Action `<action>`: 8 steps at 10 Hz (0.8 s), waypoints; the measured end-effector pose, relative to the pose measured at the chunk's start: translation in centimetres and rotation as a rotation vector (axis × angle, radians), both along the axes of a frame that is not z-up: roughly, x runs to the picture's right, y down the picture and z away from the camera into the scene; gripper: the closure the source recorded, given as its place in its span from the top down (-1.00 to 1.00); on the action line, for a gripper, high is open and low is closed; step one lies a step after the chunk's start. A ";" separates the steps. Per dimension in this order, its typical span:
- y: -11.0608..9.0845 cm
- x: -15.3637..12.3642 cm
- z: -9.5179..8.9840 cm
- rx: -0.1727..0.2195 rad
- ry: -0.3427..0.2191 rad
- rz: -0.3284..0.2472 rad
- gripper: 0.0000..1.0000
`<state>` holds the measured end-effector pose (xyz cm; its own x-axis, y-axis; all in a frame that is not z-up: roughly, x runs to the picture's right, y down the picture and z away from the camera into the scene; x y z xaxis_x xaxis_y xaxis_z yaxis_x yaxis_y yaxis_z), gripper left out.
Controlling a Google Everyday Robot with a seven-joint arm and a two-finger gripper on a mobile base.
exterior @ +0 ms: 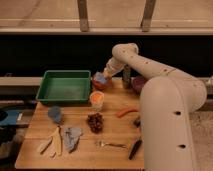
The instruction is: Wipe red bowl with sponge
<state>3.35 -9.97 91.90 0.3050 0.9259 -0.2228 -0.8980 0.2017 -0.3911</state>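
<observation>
Red bowl (98, 85) sits at the far edge of the wooden table (115, 131), just beside the right wall of the green tray (64, 73), and the claw is right over it. The gripper (105, 73) comes down at a slant from the arm on the right, its tip at the bowl's mouth. A blue sponge (101, 78) lies directly under that tip, inside or on the rim of the bowl. Whether the claw is clamped on the sponge or only pressed against it, I cannot tell.

Going outward, an orange cup (96, 100) stands just in front of the bowl. A dark can (126, 78) and a purple bowl (138, 83) stand to the right, near the arm. Further forward are a blue cup (55, 114), a dark red cluster (95, 122), a grey-blue cloth (72, 137) and a fork (111, 145), all well apart from the work.

As to progress, I judge the claw is just closing on the sponge at the bowl. The strokes around the bowl, and lifting the sponge clear, appear to be left.
</observation>
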 end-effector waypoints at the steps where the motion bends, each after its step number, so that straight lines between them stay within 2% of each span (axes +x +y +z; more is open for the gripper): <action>1: -0.5 -1.1 0.5 -0.001 -0.019 -0.006 -1.00; 3: -1.1 -1.5 1.4 -0.006 -0.028 -0.010 -1.00; 5: -1.8 -0.7 2.9 -0.019 -0.013 0.009 -1.00; 8: -2.6 2.5 3.9 -0.021 0.052 0.050 -1.00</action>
